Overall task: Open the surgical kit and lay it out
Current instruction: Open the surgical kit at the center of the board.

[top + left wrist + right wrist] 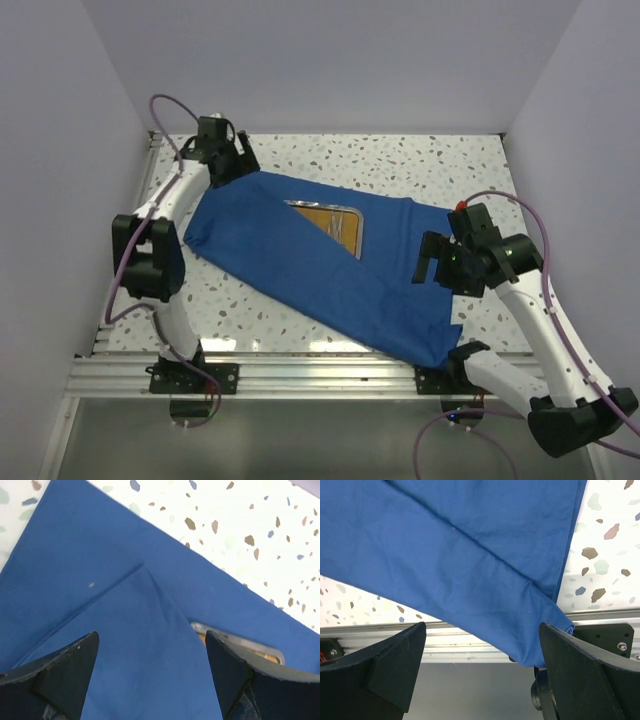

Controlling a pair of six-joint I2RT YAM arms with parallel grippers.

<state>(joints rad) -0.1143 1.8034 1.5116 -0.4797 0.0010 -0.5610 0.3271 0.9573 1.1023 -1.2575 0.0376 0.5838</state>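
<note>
Two grippers hang over the kit, both with their fingers spread wide and holding nothing. The left gripper (237,163) is at the far left corner of the blue cloth (300,275). Its wrist view shows a folded point of cloth right below the gap between its fingers. The right gripper (428,258) is just beside the cloth's right edge, above the part that runs down to the near corner.

The cloth lies slantwise in the middle of the speckled table (420,160). Its near right corner droops over the metal rail (300,372) at the table's front edge. A flap covers most of the steel tray (333,222). Only a slice of its shiny rim and orange-brown floor peeks out in the middle. Something thin and silver lies inside, too small to name.

The cloth looks soft, thin and light. It will likely bend, crease and drag when pulled. So it probably wants a pinch at a loose corner or a fold edge, not in the flat middle. The folded point under the left gripper looks like a good spot to take. The tray looks hard and smooth, and it may slide if the cloth tugs on it. Lifting the flap slowly up and away seems the safest way.
</note>
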